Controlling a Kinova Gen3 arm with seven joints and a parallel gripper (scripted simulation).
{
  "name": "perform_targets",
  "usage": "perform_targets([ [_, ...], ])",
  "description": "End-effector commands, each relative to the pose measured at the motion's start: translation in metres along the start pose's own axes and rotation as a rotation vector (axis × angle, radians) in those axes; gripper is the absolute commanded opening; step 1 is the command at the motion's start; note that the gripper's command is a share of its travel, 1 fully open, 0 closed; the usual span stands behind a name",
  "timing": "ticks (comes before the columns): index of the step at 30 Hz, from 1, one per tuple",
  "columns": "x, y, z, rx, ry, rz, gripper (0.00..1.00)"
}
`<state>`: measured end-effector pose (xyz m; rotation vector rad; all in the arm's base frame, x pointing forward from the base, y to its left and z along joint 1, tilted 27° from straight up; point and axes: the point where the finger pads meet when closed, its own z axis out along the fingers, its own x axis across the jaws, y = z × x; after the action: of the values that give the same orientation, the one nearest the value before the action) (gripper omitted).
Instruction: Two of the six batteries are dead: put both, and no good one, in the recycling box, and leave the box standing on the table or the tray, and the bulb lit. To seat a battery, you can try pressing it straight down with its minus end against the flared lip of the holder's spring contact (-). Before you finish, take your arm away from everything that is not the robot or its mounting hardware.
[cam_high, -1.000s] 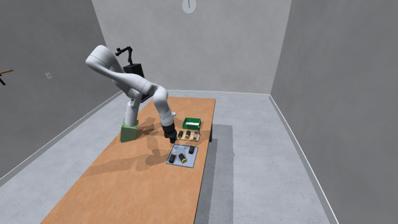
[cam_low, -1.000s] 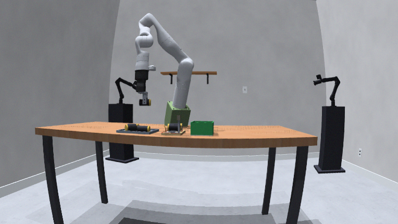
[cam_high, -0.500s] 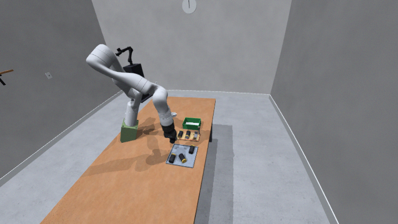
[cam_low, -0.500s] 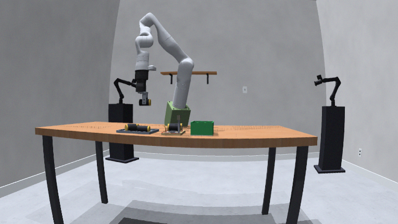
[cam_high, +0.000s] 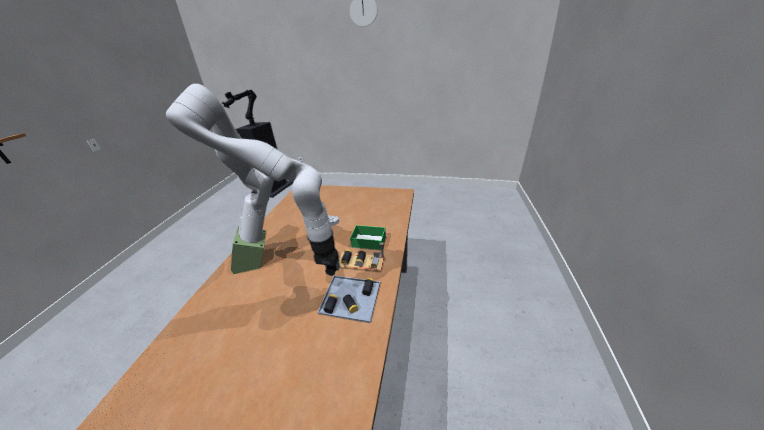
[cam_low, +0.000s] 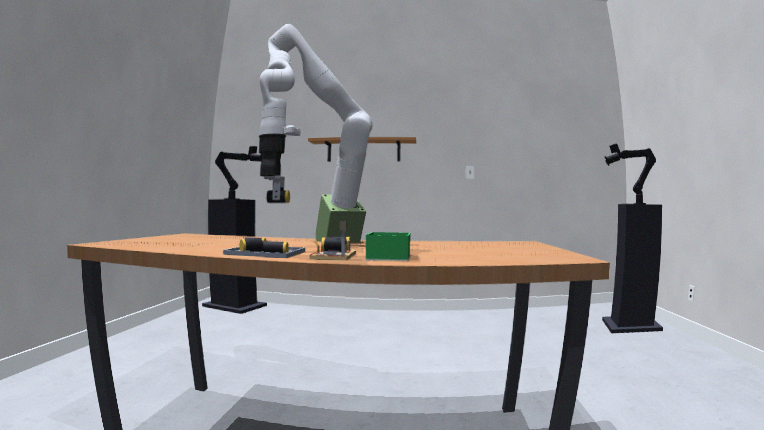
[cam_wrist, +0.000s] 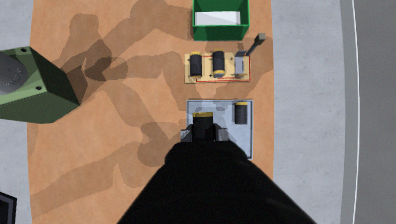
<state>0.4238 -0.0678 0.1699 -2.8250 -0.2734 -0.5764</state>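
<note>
My gripper (cam_low: 278, 195) is shut on a black battery with a yellow end (cam_wrist: 203, 125) and holds it high above the table, over the grey tray (cam_high: 353, 296). The gripper also shows in the top view (cam_high: 329, 267). Three batteries lie on the tray (cam_high: 325, 300) (cam_high: 350, 302) (cam_high: 367, 286); the wrist view shows only one of them (cam_wrist: 241, 112). The holder board (cam_wrist: 218, 66) carries two batteries (cam_wrist: 195, 64) (cam_wrist: 218, 63). The green recycling box (cam_wrist: 220, 19) stands on the table beyond the board. I cannot tell if the bulb is lit.
The arm's green base block (cam_high: 248, 254) stands on the table left of the tray. The table's right edge (cam_high: 398, 267) runs close to the tray, board and box. Black camera stands (cam_low: 637, 251) are off the table.
</note>
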Motion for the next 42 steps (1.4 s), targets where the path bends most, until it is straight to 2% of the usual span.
perform_targets([
  [1,0.0003,0.0004,-0.0005,-0.002,0.001,0.002,0.57],
  [36,0.0004,0.0003,-0.0005,-0.002,0.001,0.019,0.57],
  [42,0.0055,-0.0068,-0.0005,-0.002,0.001,0.019,0.57],
])
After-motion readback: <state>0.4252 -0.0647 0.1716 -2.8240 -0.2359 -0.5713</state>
